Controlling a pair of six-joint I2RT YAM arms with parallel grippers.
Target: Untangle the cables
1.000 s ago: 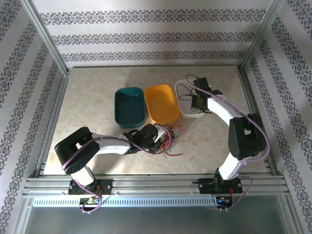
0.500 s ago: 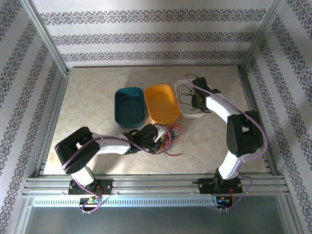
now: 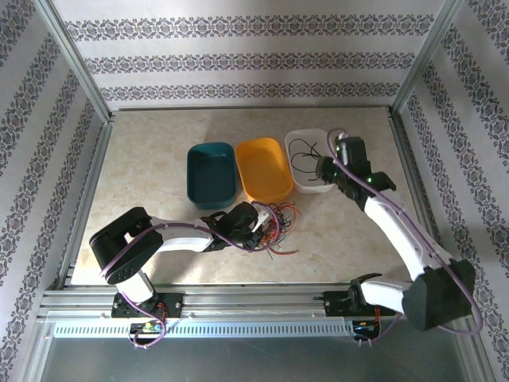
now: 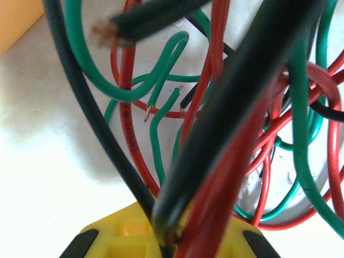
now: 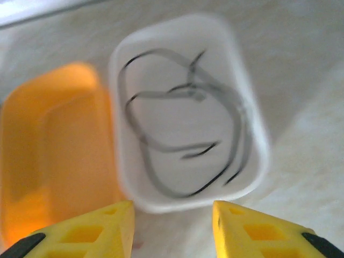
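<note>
The left gripper (image 4: pixel 169 244) is pinched on a bundle of red and black strands from the cables (image 3: pixel 276 224), tangled on the table (image 3: pixel 159 175) near the orange bin (image 3: pixel 265 171). The right gripper (image 5: pixel 172 210) hangs spread and empty over the white bin (image 5: pixel 255 134) holding black wire (image 5: pixel 177 134), perhaps more than one in that blur. With several strands clamped, a pull could cinch the knot or drag it whole.

Bright even light; R wrist pic blurry; near cables (image 4: pixel 226 118) soft-focus.
</note>
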